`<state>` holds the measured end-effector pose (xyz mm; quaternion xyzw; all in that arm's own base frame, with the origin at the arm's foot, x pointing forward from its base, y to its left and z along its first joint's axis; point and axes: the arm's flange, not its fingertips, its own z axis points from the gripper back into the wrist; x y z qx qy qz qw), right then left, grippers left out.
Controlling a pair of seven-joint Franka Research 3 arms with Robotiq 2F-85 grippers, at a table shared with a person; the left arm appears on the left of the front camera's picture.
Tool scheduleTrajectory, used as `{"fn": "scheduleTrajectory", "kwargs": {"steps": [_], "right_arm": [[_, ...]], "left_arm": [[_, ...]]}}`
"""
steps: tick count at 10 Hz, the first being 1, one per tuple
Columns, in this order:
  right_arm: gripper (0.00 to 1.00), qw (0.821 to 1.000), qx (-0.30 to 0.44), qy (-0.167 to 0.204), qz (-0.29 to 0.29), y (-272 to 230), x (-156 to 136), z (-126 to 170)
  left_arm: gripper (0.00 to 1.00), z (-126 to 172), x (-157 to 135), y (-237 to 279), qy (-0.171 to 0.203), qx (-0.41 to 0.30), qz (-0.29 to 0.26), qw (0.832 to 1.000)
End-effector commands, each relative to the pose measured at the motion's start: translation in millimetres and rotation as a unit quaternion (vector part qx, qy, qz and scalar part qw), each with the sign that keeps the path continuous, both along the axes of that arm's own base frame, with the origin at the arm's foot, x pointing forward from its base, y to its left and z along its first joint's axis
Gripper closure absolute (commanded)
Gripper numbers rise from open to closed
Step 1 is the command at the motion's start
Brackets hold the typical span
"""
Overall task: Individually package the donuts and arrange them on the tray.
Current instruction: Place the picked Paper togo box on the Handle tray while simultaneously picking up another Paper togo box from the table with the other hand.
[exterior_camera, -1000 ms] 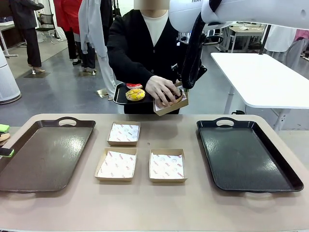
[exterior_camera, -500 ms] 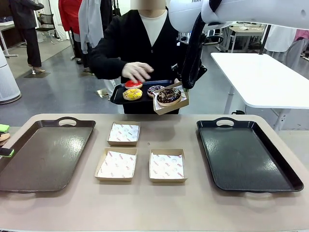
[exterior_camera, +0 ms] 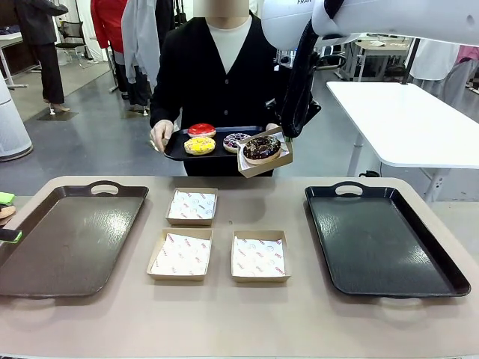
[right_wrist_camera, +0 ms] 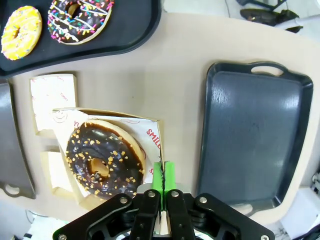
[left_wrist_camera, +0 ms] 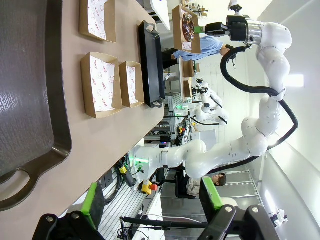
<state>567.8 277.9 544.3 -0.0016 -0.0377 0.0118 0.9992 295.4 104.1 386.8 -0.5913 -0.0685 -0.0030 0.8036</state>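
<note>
Right wrist view: right pincer (right_wrist_camera: 162,175) pinches one wall of the box (right_wrist_camera: 145,127), with the donut (right_wrist_camera: 120,155) inside, raised above the bench's (right_wrist_camera: 180,75) far edge. The single-wall grip is thin, so a tilt could slide the donut out. Left pincer (left_wrist_camera: 150,197) is spread and empty.

A white table (exterior_camera: 408,120) stands beyond the beige table's (exterior_camera: 224,321) right end.
</note>
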Motion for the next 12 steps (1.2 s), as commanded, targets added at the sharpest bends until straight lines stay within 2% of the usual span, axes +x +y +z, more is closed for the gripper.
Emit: {"fn": "scheduleTrajectory", "kwargs": {"steps": [1,11,12], "right_arm": [[1.0,1.0,-0.003,0.001,-0.001,-3,-4,-1],[0.99,1.0,0.0,0.0,0.0,0,0,0],[0.99,1.0,0.004,0.005,0.012,-13,1,0]], "left_arm": [[0.0,2,-1,0,-0.002,-0.003,-0.003,1.0],[0.0,0,0,0,0.0,0.0,0.0,1.0],[0.0,16,15,-10,0.007,0.019,0.004,1.0]]}}
